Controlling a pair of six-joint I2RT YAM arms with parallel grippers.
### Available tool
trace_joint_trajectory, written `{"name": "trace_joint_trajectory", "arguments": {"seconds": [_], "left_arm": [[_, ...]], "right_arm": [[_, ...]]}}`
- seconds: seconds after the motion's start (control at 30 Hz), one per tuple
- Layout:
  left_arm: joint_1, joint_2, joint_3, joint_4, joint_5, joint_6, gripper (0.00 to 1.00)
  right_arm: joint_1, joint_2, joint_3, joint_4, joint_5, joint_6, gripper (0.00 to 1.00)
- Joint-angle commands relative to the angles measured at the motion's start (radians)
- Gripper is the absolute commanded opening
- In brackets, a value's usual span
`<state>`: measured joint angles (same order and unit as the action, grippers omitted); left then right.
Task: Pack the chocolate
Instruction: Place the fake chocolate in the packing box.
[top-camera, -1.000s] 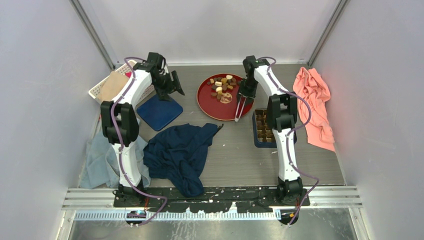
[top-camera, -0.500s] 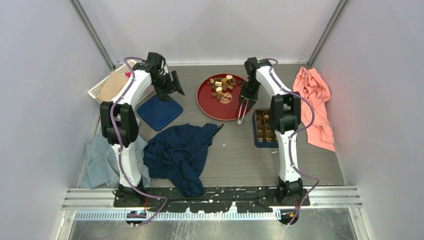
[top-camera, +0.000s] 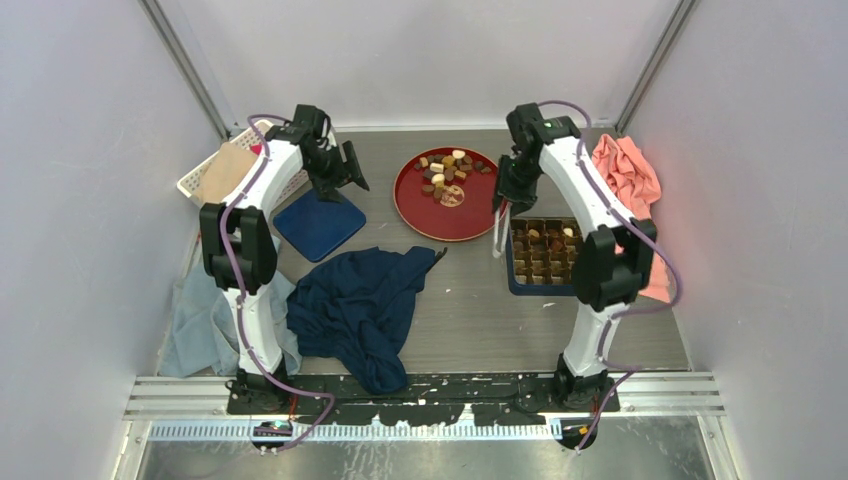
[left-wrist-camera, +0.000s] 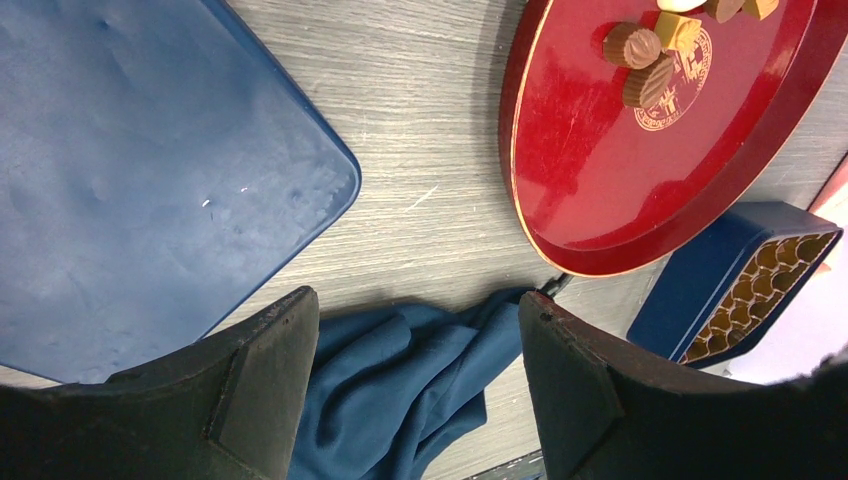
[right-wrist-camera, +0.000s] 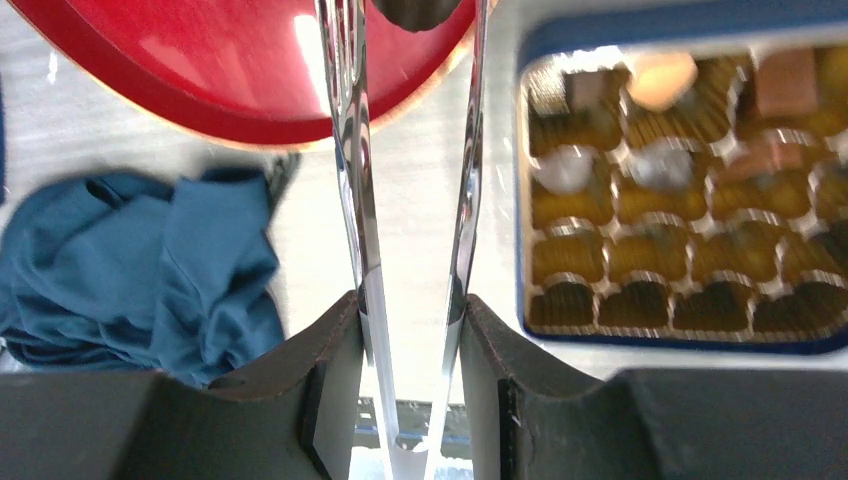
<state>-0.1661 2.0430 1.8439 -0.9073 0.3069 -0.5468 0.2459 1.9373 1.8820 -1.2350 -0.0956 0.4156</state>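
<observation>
The chocolate (top-camera: 447, 170) lies in a loose pile on the red round tray (top-camera: 415, 215); a few pieces (left-wrist-camera: 632, 45) show in the left wrist view. My right gripper (top-camera: 505, 190) is shut on metal tongs (right-wrist-camera: 352, 200). The tongs' tips pinch a dark chocolate piece (right-wrist-camera: 418, 10) over the tray's near-right rim, just left of the navy gridded box (top-camera: 545, 250). The box (right-wrist-camera: 660, 30) holds several pieces in its cups. My left gripper (top-camera: 350, 168) is open and empty, above the table between the blue lid and the tray.
A blue lid (top-camera: 318, 222) lies left of the tray. A navy cloth (top-camera: 360, 300) is crumpled at the middle front. A pink cloth (top-camera: 630, 200) lies right of the box. A white basket (top-camera: 225, 170) and a pale blue cloth (top-camera: 195, 320) are at the left.
My right gripper has risen with the tongs and moved a little right, and its elbow has swung right. The left arm has not moved.
</observation>
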Motion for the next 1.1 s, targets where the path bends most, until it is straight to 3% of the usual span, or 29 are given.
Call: {"name": "trace_joint_trajectory", "arguments": {"seconds": [0.0, 0.4, 0.8, 1.07], "left_arm": [[0.010, -0.069, 0.007, 0.029, 0.003, -0.012, 0.74], [0.010, -0.044, 0.044, 0.027, 0.010, -0.021, 0.74], [0.010, -0.028, 0.046, 0.025, 0.013, -0.019, 0.74], [0.010, -0.017, 0.054, 0.025, 0.017, -0.022, 0.74]], "right_arm": [[-0.036, -0.199, -0.146, -0.045, 0.057, 0.012, 0.09], [-0.230, -0.522, -0.587, -0.030, 0.130, 0.116, 0.10], [-0.313, -0.496, -0.709, 0.024, 0.134, 0.095, 0.12], [-0.331, -0.439, -0.670, 0.049, 0.128, 0.063, 0.12]]}}
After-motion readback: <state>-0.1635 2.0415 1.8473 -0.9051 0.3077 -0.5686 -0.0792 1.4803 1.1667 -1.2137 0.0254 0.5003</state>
